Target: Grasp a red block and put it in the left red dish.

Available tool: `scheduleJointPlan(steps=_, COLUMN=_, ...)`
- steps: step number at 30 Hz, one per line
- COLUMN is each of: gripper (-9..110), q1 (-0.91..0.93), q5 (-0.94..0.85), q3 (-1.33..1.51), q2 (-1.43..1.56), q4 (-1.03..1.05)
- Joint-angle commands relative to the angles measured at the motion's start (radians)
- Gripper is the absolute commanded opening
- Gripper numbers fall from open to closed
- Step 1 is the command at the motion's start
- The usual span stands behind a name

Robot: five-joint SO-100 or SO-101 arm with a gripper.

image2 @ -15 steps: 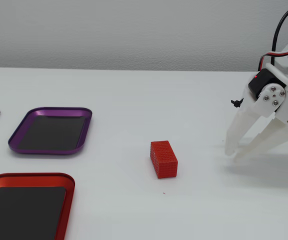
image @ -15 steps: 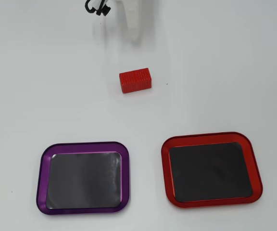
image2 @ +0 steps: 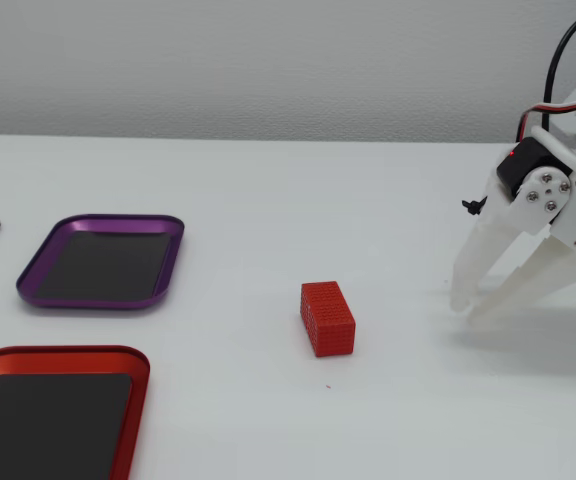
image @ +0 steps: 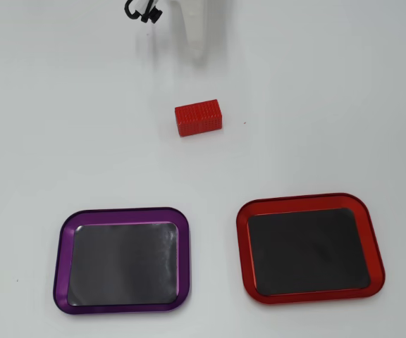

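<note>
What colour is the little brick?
Bright red, finely ridged: the red block, clearest in the fixed view.

The arm (image2: 568, 170) is built from white plastic shells with a matte, printed look. In the fixed view a black servo block sits set into the white housing near the wrist, and beside it a round white plate carries four small silver screws. A small black knob sticks out at the housing's left edge. Black and red cables loop up behind the upper links. The jaws (image2: 471, 305) are two long, tapering white fingers. In the overhead view only a white finger and a curled black cable show
</note>
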Motion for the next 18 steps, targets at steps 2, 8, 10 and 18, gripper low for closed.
scheduleJointPlan(steps=2, gripper=0, q1=0.009, q5=-0.005, q3=-0.002, q2=0.081, q4=0.0)
scheduleJointPlan(steps=8, gripper=0, q1=0.011, q5=0.005, q3=-0.173, q2=0.046, q4=0.0)
scheduleJointPlan(steps=10, gripper=0, q1=0.011, q5=0.005, q3=-0.268, q2=-0.002, q4=0.003)
scheduleJointPlan(steps=18, gripper=0, q1=-0.002, q5=-0.003, q3=-0.627, q2=-0.499, q4=-0.006)
